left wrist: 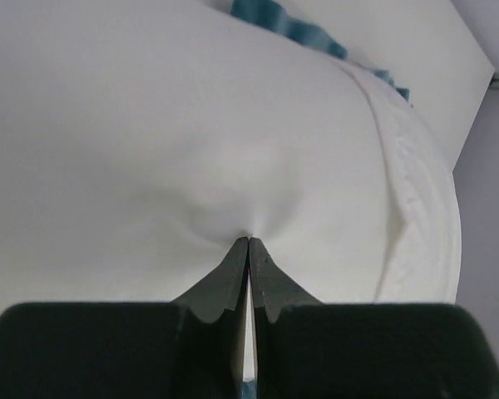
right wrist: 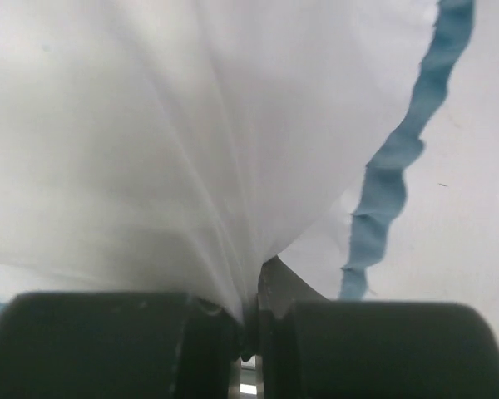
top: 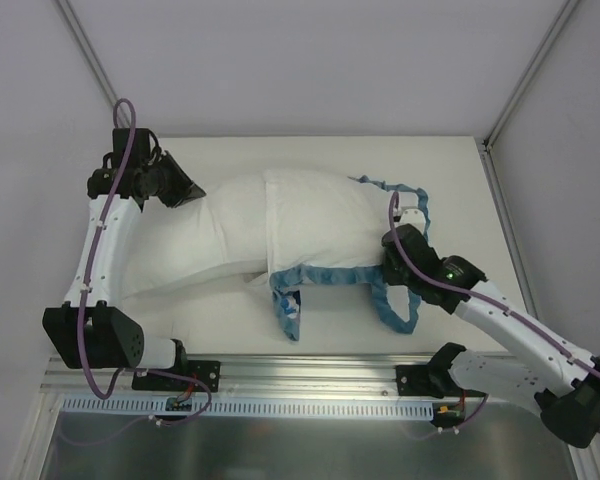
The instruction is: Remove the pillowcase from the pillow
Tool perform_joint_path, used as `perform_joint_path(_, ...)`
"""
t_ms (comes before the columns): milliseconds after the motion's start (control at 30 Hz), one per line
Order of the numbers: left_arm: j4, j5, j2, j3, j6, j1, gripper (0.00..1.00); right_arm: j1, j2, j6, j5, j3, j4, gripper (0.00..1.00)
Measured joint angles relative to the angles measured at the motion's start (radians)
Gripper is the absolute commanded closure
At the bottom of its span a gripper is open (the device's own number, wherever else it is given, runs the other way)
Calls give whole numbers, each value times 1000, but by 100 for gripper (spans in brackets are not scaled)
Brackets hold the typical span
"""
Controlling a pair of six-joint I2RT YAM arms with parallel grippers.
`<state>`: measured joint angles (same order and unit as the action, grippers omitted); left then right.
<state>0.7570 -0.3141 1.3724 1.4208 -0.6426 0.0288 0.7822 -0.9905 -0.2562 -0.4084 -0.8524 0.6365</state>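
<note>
1. Plump plain white rectangular fabric pillow [top: 205,240]: lying crosswise on the white tabletop [top: 450,170], midway between the far and near edges. Its bare end is reaching toward the left edge; its other end is sitting inside the cover.

2. Fabric pillowcase [top: 320,215], white inner side facing out, a small patch of blue-and-white print showing at the hanging corner: wrapping the right-hand part of the pillow, right of the tabletop's centre. Its open hem is crossing the pillow near the middle.

3. Teal-blue ruffled edging [top: 325,275] of the pillowcase: running along the cover's near side, hanging in a loop toward the near edge and curling around the end nearest the right edge.

4. Black two-finger left gripper [left wrist: 249,245]: working at the pillow's bare end, toward the far-left corner. Its jaws are pressing together and pinching a small pucker of the pillow's white fabric.

5. Black two-finger right gripper [right wrist: 254,287]: working at the pillowcase's right end. Its jaws are clamping tight on a gathered fold of the cover's white cloth, just beside the edging
</note>
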Motion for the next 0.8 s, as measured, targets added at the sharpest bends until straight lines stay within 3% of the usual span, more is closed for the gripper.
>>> perform_joint_path(200,-26,37,-7,32,8,101,100,-144,49,13,-58,-16,161,98)
perform_joint_path(400,-26,25,-31,59,27,178,100,-275,48,38,-59,-16,216,94)
perform_joint_path(533,-23,55,-61,59,63,91,100,-280,44,40,-43,-16,218,95)
perform_joint_path(567,-25,76,-70,56,75,35,94,-280,41,40,-38,-16,217,95)
perform_joint_path(633,-26,104,-87,47,122,-113,69,-281,37,40,-28,-16,216,95)
perform_joint_path(667,-27,114,-94,38,146,-185,36,-281,35,40,-23,-16,216,94)
perform_joint_path(700,-25,119,-100,27,174,-248,23,-281,34,40,-21,-16,215,93)
perform_joint_path(800,-12,180,-117,-9,245,-404,1,-281,34,39,-16,-16,214,89)
